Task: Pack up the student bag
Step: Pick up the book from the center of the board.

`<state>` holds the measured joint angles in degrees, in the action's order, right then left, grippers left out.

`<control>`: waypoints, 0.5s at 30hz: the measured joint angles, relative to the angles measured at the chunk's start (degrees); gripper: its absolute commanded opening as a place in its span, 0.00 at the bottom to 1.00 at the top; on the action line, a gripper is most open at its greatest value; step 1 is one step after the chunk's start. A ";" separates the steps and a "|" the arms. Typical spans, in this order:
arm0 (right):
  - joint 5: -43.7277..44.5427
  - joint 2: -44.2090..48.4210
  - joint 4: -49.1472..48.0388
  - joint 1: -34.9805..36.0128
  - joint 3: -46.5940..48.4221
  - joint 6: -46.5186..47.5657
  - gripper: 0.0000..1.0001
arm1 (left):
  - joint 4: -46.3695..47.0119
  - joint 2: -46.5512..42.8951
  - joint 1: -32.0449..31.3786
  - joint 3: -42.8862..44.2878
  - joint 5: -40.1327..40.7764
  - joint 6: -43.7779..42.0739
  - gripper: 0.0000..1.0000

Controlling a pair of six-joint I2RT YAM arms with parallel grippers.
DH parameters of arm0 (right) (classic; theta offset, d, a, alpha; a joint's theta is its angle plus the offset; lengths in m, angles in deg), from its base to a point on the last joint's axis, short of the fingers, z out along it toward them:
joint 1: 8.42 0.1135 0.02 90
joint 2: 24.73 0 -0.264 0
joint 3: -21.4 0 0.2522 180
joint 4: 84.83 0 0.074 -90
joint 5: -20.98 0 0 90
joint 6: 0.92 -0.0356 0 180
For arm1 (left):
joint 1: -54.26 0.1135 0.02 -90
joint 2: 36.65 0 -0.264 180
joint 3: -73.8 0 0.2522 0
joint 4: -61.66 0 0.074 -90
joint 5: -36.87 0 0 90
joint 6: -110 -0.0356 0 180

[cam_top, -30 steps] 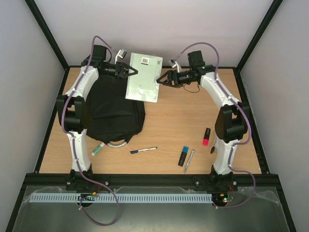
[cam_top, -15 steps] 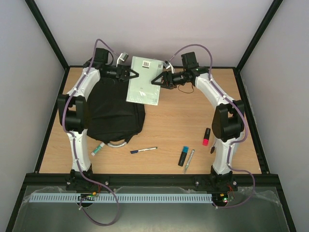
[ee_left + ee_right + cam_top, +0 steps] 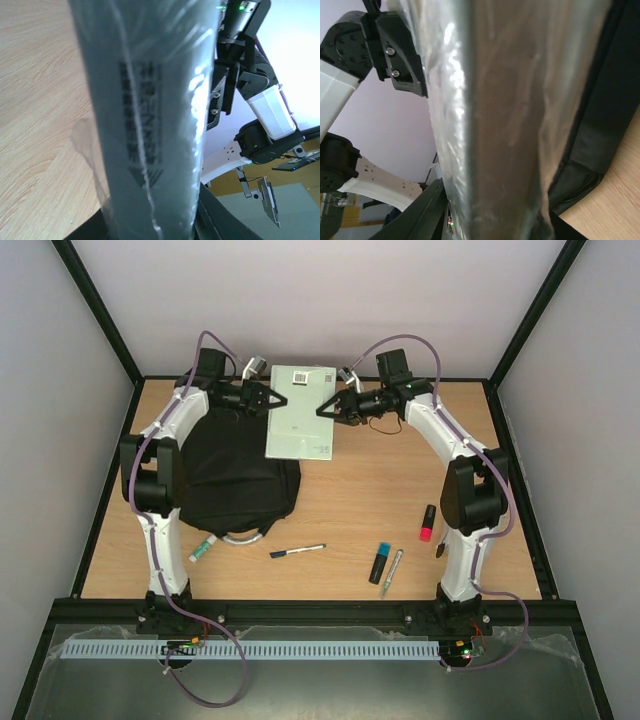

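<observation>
Barely started: pad (image 3: pixel 302 412) raised just right of bag (image 3: pixel 232 470) lying flat on table (image 3: pixel 400 480), pinched by left gripper (image 3: pixel 272 398), right gripper (image 3: pixel 326 410) astride it, grip unclear; pens (image 3: pixel 297 551) near bag unpacked.

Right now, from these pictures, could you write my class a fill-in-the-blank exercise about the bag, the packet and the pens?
1. The student bag lying on the table is ____ in colour.
2. The left hand grips the pale green packet on the edge nearest the ____.
3. The highlighter beside the silver pen is ____.

Missing words: black; bag; blue.
</observation>
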<state>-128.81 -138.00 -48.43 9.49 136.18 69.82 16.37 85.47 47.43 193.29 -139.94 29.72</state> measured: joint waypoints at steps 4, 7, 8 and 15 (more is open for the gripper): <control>0.15 0.42 -1.01 -0.04 -0.04 -1.29 0.25 | 0.94 -0.48 -0.02 -2.45 0.68 0.94 0.34; -0.35 0.85 -1.66 -0.04 -0.04 -2.01 0.18 | 1.22 -0.50 -0.07 -2.97 1.38 1.09 0.47; -0.24 1.03 -2.12 -0.04 -0.04 -2.19 0.16 | 1.22 -0.50 -0.20 -3.15 1.79 1.18 0.50; 1.11 1.46 -2.49 -0.09 -0.59 -3.28 0.06 | 1.05 -1.79 -0.39 -4.46 4.13 1.77 0.64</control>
<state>-127.69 -136.54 -50.92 9.40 135.59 66.54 17.42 83.68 47.04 188.83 -135.81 31.49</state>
